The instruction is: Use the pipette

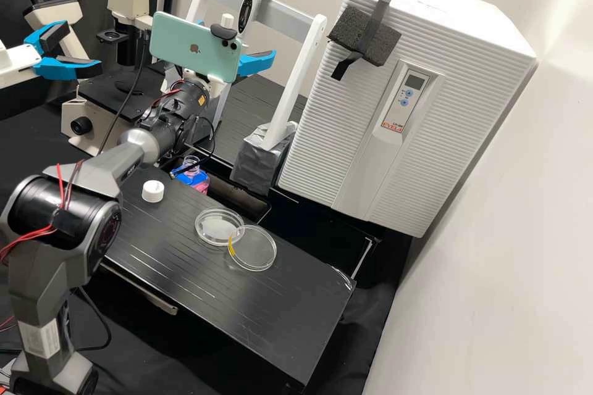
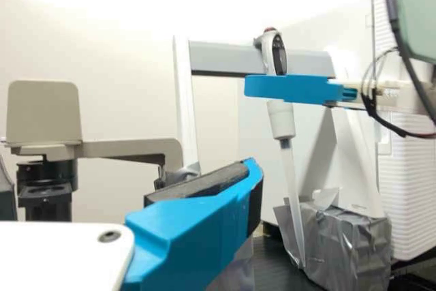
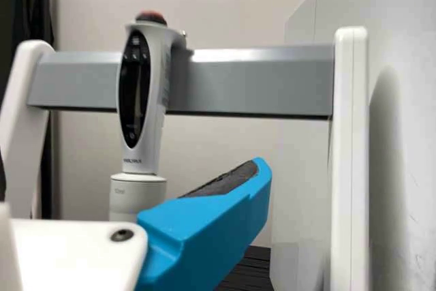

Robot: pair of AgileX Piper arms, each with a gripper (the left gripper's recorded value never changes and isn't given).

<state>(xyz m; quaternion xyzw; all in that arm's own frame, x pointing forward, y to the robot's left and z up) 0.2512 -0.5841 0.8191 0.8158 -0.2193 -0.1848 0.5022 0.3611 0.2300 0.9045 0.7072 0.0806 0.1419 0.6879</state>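
White ribbed cabinet (image 1: 432, 92) stands at the right of the black table (image 1: 265, 315), with a microscope (image 1: 92, 111) at the far left. Between them is the white-framed stand (image 1: 296, 74), and the pipette (image 1: 247, 7) hangs upright from its grey crossbar, red button on top, tip pointing down toward the taped base. Right pincer (image 2: 286, 88) is level with the pipette's barrel just under the head, one blue finger crossing in front of it. Its jaws look spread rather than clamped, and I cannot confirm any pad touching the barrel. Left pincer (image 1: 80, 46) hangs by the microscope, well apart from the stand, jaws wide and holding nothing. On the table are two clear dishes (image 1: 219, 225), rims overlapping, a bottle of pink liquid (image 1: 194, 176) with its neck bare, and a white cap (image 1: 152, 191) just beside it. Judged step: pickup of the pipette, not yet secured. The next move calls for centring the barrel between the right fingers, closing firmly, then lifting straight up to clear the hook before swinging toward the bottle.
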